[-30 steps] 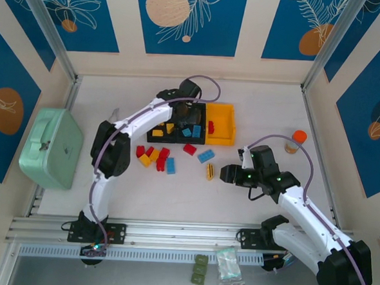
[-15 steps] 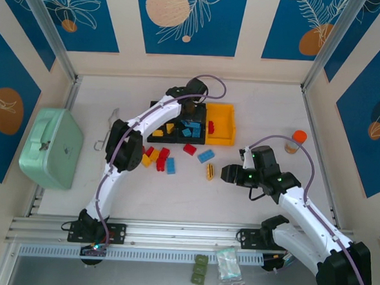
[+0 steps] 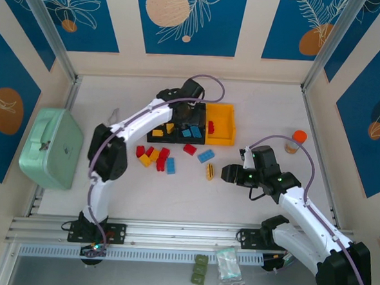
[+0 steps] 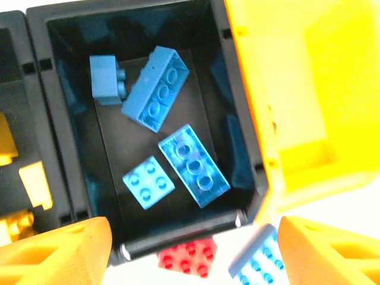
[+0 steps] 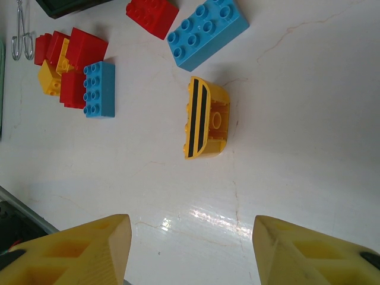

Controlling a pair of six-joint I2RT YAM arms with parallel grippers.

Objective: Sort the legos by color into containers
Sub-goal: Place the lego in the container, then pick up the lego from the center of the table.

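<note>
We see the left gripper (image 3: 189, 111) over the middle black bin (image 4: 59, 136), fingers (image 4: 59, 252) spread wide, nothing between them. A second ago the gripper head covered more of that bin in the top view. Now it sits a bit farther back and more blue shows inside. Half a second ago the left arm's elbow had swung right, over the loose pile. Now it is back out to the left, about where it was a second ago.

Four blue bricks (image 4: 193, 165) lie in the middle bin: two long, one square, and one small one on its side near a far corner. The left black bin (image 3: 161, 141) holds yellow bricks (image 3: 157, 133). The yellow bin (image 3: 225, 119) has a lone red brick (image 3: 211, 126) by its left wall.

The right gripper (image 5: 190, 237) hovers low over the table (image 5: 297, 89), fingers apart and gripping nothing. The yellow striped brick (image 5: 205, 119) lies just ahead of it. Its pose is the same as a second ago.

On the table past the striped brick lie a loose blue brick (image 5: 206, 32) and a loose red brick (image 5: 151, 15). Off to one side is a tight cluster of red, yellow and blue bricks (image 5: 77, 65). None of these has shifted over the second. The mint-green box (image 3: 50, 147) and the orange-capped bottle (image 3: 298, 141) sit where they were.
</note>
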